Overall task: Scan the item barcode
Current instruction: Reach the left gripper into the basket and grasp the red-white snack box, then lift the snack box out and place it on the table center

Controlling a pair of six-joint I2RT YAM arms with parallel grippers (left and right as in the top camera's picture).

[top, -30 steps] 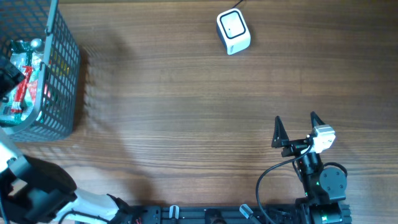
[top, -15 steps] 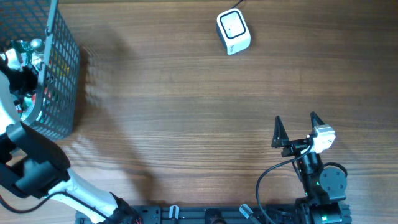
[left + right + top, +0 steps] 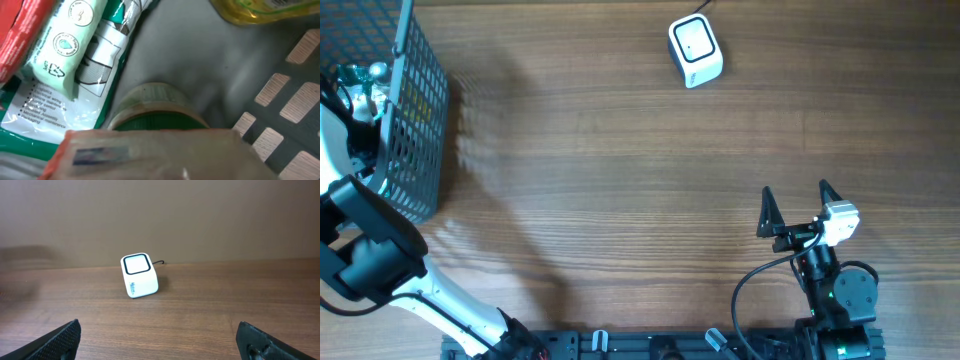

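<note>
In the left wrist view a blurred tan box with an orange edge point(image 3: 150, 155) fills the bottom of the frame, right up against the camera, and it hides my left fingers. Behind it lie a green-lidded jar point(image 3: 155, 107), a pale green wipes pack point(image 3: 65, 45), a red pack point(image 3: 20, 35) and a yellow bottle point(image 3: 260, 10). Seen from overhead, my left arm point(image 3: 365, 250) reaches down into the grey plastic basket point(image 3: 415, 120). The white scanner point(image 3: 695, 50) point(image 3: 139, 276) stands at the far middle. My right gripper point(image 3: 795, 190) point(image 3: 157, 330) is open and holds nothing.
The basket wall point(image 3: 295, 110) shows wood through its mesh at the right of the left wrist view. A thin cable leaves the back of the scanner. Bare wooden table lies between the basket, the scanner and the right arm.
My left arm has swung further over and down into the basket, now covering the red pack seen from overhead. The right arm has not moved.
</note>
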